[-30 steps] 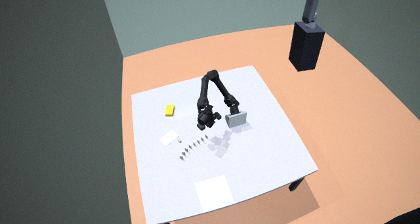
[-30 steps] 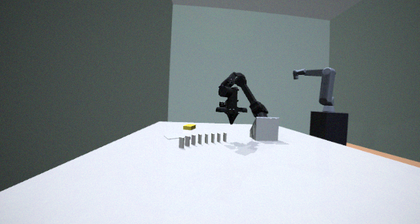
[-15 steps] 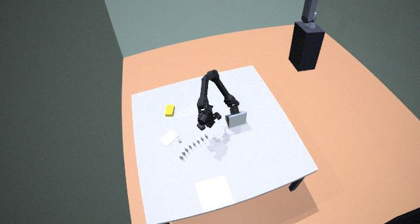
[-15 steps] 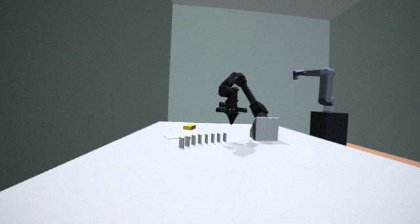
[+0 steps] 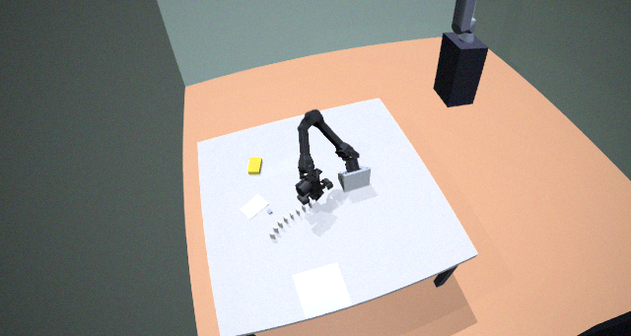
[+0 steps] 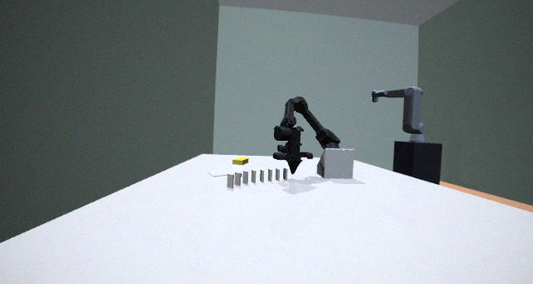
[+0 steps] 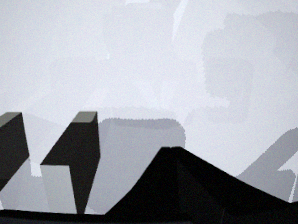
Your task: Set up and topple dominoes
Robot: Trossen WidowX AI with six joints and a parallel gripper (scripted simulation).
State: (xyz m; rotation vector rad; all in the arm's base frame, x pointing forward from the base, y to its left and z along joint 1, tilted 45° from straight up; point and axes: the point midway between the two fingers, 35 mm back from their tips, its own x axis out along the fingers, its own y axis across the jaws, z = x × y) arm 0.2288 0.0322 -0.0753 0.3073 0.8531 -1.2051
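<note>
A slightly curved row of several upright grey dominoes [image 5: 292, 217] [image 6: 261, 176] stands on the table. My gripper [image 6: 293, 173] [image 7: 169, 156] is shut and empty, pointing down. Its tips are low, just beyond the row's end on the side of my arm's base. The end domino [image 6: 285, 174] [image 7: 88, 145] stands upright at the left of the fingertips in the wrist view, with a gap between them. Another domino [image 7: 12, 145] shows at the left edge of that view. In the top view the fingertips are hidden by the gripper body.
A grey panel [image 5: 356, 178] [image 6: 338, 163] stands by my arm's base. A white sheet [image 5: 253, 207] and a small bluish piece [image 5: 269, 211] lie beside the row. A yellow block [image 5: 254, 165] [image 6: 240, 161] lies farther back. A white square [image 5: 322, 289] lies at the front edge.
</note>
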